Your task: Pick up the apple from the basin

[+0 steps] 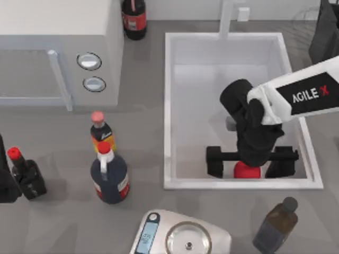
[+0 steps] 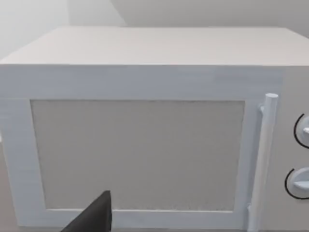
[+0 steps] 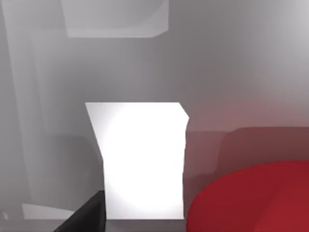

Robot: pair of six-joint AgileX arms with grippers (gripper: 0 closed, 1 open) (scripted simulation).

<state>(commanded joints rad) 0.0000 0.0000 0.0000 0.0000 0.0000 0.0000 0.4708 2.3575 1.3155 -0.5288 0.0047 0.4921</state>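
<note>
While the right hand [image 1: 249, 161] hangs inside the basin [image 1: 168, 106], its two black fingers are spread wide to either side of the apple [image 1: 247, 170], which sits on the basin floor close to the near wall. You can see the fingers stand apart from the red fruit, one toward the top view's left and one toward its right, so nothing is gripped yet. Seen from the right wrist, the apple [image 3: 251, 200] looms large and close against the pale basin wall.

Expect a smooth, rounded, fairly rigid thing (light, by the look of it) that could roll or slip out sideways if pinched off-centre. You would do best to close across its widest part, low enough that the pads meet the middle of the curve rather than the crown.

Your left arm [image 1: 6, 180] waits at the counter's left edge, facing the white microwave [image 2: 145, 145]; whether its hand is open or closed cannot be told. Sauce bottles and a kitchen scale [image 1: 183, 235] stand on the counter outside the basin.
</note>
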